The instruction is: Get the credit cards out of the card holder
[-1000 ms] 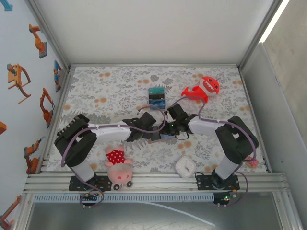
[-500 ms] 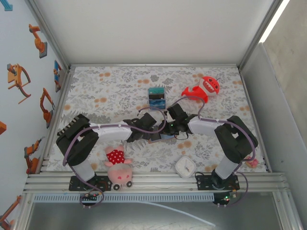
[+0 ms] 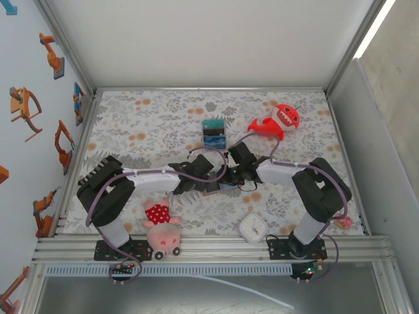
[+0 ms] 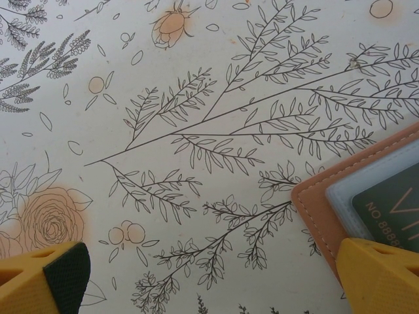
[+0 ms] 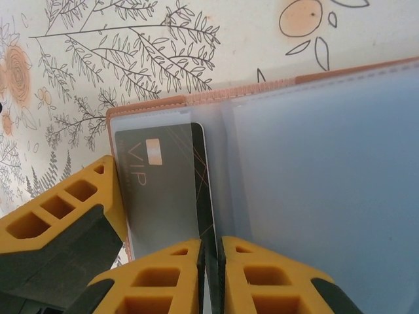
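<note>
From above, both wrists hide the card holder (image 5: 314, 170) mid-table on floral cloth (image 3: 144, 118), white walls around. Right wrist cam: right gripper (image 5: 211, 252) pinched nearly closed on the dark VIP card (image 5: 160, 190) in its frosted sleeve. Empty left gripper (image 4: 213, 278) spread wide; holder corner cut off beside one finger.

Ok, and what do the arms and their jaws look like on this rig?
The left arm and right arm match: white tubular links, black joint housings, and black bases bolted to an aluminium rail. A lilac cable loops along each. The jaws are yellow plastic with open cut-outs and dark pads on the inner faces.
</note>
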`<move>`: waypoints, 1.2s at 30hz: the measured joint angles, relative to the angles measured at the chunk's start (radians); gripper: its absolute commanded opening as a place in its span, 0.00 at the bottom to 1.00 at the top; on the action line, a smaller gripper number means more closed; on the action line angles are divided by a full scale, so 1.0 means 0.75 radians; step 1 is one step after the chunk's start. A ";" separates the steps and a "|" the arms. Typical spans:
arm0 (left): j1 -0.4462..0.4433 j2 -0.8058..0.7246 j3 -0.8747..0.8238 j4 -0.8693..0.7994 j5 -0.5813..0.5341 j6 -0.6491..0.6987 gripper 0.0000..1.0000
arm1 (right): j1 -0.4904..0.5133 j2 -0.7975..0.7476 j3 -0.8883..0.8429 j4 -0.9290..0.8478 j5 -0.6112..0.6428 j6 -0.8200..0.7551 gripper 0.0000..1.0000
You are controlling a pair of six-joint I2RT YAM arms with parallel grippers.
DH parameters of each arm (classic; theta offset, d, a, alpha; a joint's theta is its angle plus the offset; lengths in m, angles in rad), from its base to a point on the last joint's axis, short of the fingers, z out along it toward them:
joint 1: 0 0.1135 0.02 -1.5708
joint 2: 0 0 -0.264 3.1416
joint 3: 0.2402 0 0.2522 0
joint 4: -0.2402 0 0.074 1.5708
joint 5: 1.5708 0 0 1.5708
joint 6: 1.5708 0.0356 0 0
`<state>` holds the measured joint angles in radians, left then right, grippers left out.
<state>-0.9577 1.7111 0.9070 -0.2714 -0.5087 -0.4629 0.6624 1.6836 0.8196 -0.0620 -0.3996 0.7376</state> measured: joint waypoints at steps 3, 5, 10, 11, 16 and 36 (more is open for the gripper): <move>-0.004 0.000 0.001 -0.004 -0.004 0.000 0.97 | -0.001 0.011 0.000 0.001 -0.001 0.000 0.14; -0.005 0.002 0.002 -0.007 -0.007 0.000 0.97 | -0.001 0.017 -0.002 0.005 -0.002 0.001 0.14; -0.005 0.010 0.012 -0.018 -0.010 0.000 0.97 | -0.001 0.019 -0.015 0.036 -0.010 0.011 0.14; -0.005 0.012 0.013 -0.018 -0.010 0.000 0.97 | -0.002 0.019 -0.020 0.044 -0.013 0.015 0.14; -0.006 0.018 0.021 -0.023 -0.012 0.000 0.97 | -0.019 0.019 -0.057 0.116 -0.060 0.047 0.12; -0.006 0.027 0.037 -0.049 -0.033 0.000 0.97 | -0.051 -0.008 -0.132 0.244 -0.129 0.099 0.00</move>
<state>-0.9623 1.7317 0.9348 -0.3084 -0.5335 -0.4629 0.6239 1.6775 0.7208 0.1207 -0.4965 0.8120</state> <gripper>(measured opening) 0.970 0.038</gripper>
